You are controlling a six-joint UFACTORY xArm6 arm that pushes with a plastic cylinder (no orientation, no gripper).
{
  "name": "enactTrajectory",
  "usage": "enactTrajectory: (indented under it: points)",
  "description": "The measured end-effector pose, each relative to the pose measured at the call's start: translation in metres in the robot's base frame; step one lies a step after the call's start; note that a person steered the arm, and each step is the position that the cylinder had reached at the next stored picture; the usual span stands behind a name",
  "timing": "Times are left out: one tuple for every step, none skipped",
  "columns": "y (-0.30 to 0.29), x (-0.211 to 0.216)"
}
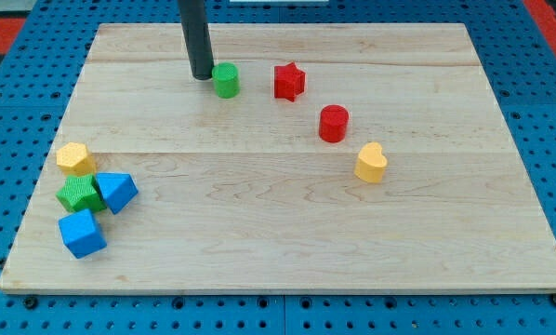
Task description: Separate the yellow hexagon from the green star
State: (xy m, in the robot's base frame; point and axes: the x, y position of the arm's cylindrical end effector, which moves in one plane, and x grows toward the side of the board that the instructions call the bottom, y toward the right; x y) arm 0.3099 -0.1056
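Pale wood-grain board (287, 214) on blue pegboard (538, 93). Smooth dark rod, no jaws, holds nothing; my tip (202, 75) just beside green cylinder (226, 80), on its left. Yellow hexagon (75, 158) touching ridged green star (79, 194) at view's lower left, w/ blue triangle (117, 191) & blue cube (82, 233). Also red star (289, 81), red cylinder (334, 123), yellow heart (371, 162). Count: 2 each of yellow, green, blue, red = 8 blocks

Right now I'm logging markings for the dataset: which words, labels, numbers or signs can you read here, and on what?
None. No text, number or sign shows on the wooden board, on any coloured block, on the rod ending in my tip, or on the blue pegboard around it.
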Motion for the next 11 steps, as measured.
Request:
enactTrajectory:
  points:
    - [0.012, 0.004]
    - [0.011, 0.005]
    - [-0.071, 0.007]
    - [-0.17, 0.067]
    - [-0.199, 0.106]
    - [-0.187, 0.14]
    - [-0.199, 0.2]
    - [-0.189, 0.183]
    - [-0.145, 0.176]
    - [-0.095, 0.139]
    - [-0.043, 0.089]
